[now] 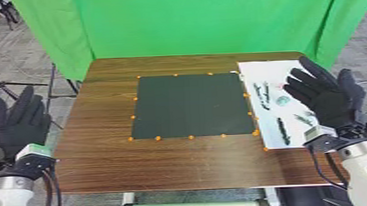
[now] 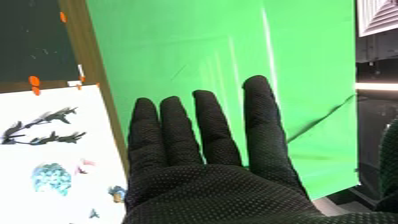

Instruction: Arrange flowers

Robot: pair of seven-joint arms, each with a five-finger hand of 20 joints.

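In the head view my right hand (image 1: 329,94) is over the right edge of a white sheet (image 1: 268,122), its fingers extended. Dark green sprigs (image 1: 283,130) and a pale teal bloom (image 1: 283,100) lie on that sheet. A dark square mat (image 1: 193,105) lies beside it at the table's middle. My left hand (image 1: 17,126) is off the table's left side with straight fingers. In the right wrist view my right hand (image 2: 218,192) is open and holds nothing; the teal bloom (image 2: 51,179), a small pink flower (image 2: 85,166) and leafy sprigs (image 2: 40,125) rest on the white sheet.
Small orange markers (image 1: 191,137) run around the dark mat on the brown table (image 1: 165,164). Beyond the table's far edge hangs a green cloth (image 1: 199,22). Bare wood borders the mat at its left and front.
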